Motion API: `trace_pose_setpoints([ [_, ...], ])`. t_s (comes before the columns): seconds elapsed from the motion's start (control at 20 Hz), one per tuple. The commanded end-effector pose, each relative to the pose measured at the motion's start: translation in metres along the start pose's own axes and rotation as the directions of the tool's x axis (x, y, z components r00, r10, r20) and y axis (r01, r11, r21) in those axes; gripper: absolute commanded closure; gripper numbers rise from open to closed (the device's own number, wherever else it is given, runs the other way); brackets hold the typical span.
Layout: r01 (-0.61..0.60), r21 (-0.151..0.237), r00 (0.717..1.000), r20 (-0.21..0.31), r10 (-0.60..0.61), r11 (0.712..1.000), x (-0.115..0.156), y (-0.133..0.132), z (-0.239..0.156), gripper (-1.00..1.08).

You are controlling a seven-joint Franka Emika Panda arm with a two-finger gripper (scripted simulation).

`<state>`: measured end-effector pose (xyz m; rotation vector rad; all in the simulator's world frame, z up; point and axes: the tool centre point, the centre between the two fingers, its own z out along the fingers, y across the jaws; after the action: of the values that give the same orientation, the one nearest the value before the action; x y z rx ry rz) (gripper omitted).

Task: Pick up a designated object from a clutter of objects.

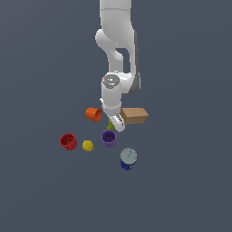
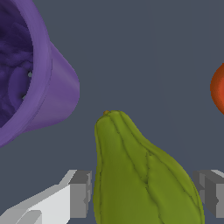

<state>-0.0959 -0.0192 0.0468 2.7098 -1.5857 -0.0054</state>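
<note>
The yellow-green bumpy item [image 1: 110,125] lies on the floor between the orange cup [image 1: 93,114] and the purple cup [image 1: 108,138]. My gripper [image 1: 116,122] is lowered right over it. In the wrist view the item [image 2: 140,175] fills the gap between the two fingers [image 2: 81,192], which stand on either side of it, very close to its sides. The gripper [image 2: 144,194] looks open around it. The purple cup [image 2: 39,78] and an edge of the orange cup [image 2: 218,87] show beyond the item.
A brown box [image 1: 134,115] lies just beside the gripper on the exterior view's right. A red cup [image 1: 68,141] and a yellow ball [image 1: 88,145] sit to the left. A blue-and-grey can [image 1: 128,158] stands nearer the front.
</note>
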Motion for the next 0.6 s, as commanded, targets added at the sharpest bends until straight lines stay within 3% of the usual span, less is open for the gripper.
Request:
trace_pose_setpoints([
  [0.0, 0.0, 0.005, 1.0, -0.003, 0.0, 1.0, 0.001, -0.005, -0.007, 1.08],
  [0.55, 0.0, 0.004, 1.0, -0.004, 0.0, 1.0, 0.007, -0.037, -0.062, 1.08],
])
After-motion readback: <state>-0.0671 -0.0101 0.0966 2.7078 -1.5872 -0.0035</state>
